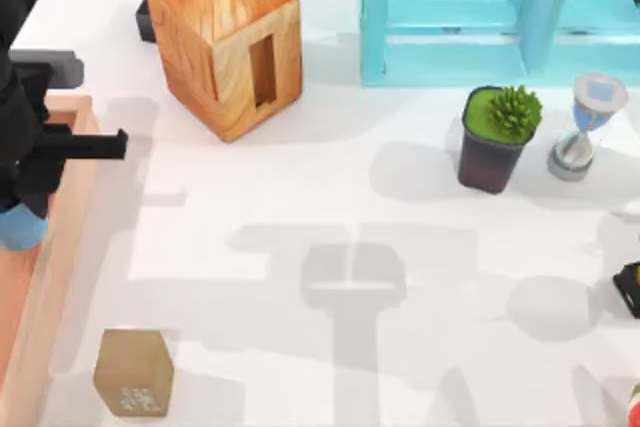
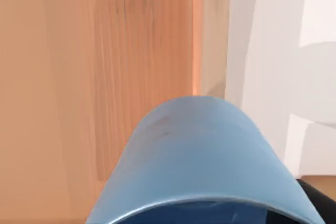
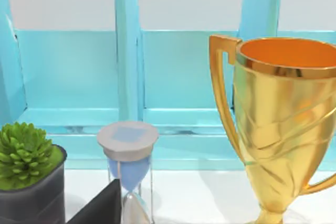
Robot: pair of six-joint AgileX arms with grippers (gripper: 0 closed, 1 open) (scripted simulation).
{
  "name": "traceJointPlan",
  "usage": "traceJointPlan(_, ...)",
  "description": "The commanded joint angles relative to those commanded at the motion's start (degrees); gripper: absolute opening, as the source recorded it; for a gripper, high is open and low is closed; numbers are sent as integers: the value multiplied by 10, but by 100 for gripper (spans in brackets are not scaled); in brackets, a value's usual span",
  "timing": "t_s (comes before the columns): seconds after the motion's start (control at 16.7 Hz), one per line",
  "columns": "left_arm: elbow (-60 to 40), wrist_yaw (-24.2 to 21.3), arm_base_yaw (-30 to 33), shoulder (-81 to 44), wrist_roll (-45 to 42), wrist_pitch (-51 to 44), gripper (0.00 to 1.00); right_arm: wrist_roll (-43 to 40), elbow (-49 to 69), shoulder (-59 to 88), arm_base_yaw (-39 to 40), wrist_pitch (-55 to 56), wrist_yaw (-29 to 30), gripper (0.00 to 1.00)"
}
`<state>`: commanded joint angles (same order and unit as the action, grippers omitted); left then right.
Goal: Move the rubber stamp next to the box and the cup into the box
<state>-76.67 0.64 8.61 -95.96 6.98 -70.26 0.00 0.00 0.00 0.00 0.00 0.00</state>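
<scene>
Box (image 1: pixel 60 247) at the bench's left edge, light-wood rim and reddish-tan floor; left gripper (image 1: pixel 22 209) above that floor, just inside the rim, clenched on the cup (image 1: pixel 20 230); cup blue, at the gripper's lower end over the box floor, seen close in the left wrist view (image 2: pixel 199 156) with the box's wooden floor and rim (image 2: pixel 210 35) behind it; whether touching the floor, cannot tell. Rubber stamp (image 1: pixel 133 372) just right of the box's rim, near its front end, standing on the bench (image 1: pixel 330 197), white markings on the face toward the front. Large wooden cube (image 1: pixel 228 42) with a slot, right of the box and toward the back. Turquoise shelf frame (image 1: pixel 480 17) far right of the box at the back; potted plant (image 1: pixel 497 137) and hourglass (image 1: pixel 585 125) before it. Right gripper (image 1: pixel 628 287) at the bench's right edge, well apart from the box; fingers' state cannot be told. Gold trophy (image 3: pixel 283 129) beside the hourglass (image 3: pixel 128 166) in the right wrist view.
</scene>
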Motion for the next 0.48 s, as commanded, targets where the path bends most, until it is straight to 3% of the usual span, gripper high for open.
traceJointPlan(0.3, 135, 7, -169, 119, -165, 16, 0, 0, 0, 0, 0, 0, 0, 100)
traceJointPlan(0.48, 185, 10, -221, 166, -217, 24, 0, 0, 0, 0, 0, 0, 0, 100)
